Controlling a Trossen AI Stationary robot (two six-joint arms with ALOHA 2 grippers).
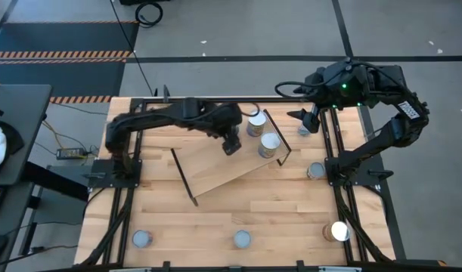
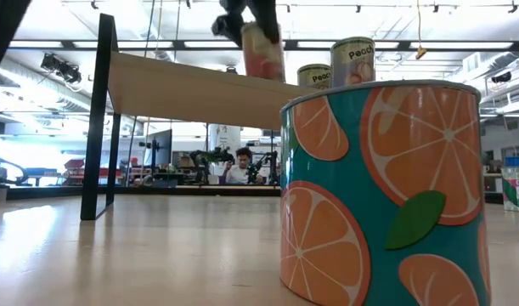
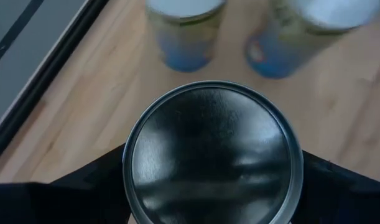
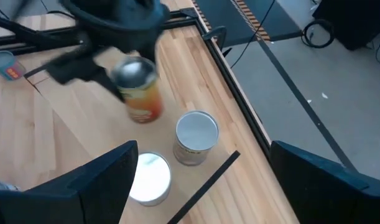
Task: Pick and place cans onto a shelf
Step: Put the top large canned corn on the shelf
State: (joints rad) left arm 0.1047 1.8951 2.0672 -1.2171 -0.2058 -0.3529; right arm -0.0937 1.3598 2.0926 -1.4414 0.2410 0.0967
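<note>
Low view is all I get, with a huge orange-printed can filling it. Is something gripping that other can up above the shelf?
Observer: Yes. From above, the left gripper is over the shelf, and its wrist view shows the held can clamped between both fingers.
Operator: How many cans are waiting on the table?
Observer: I count five loose cans. Three are along the near edge and two are on the right side.
Operator: And the other arm?
Observer: The right gripper hangs just beyond the shelf's right end, fingers spread wide and holding nothing.
</note>
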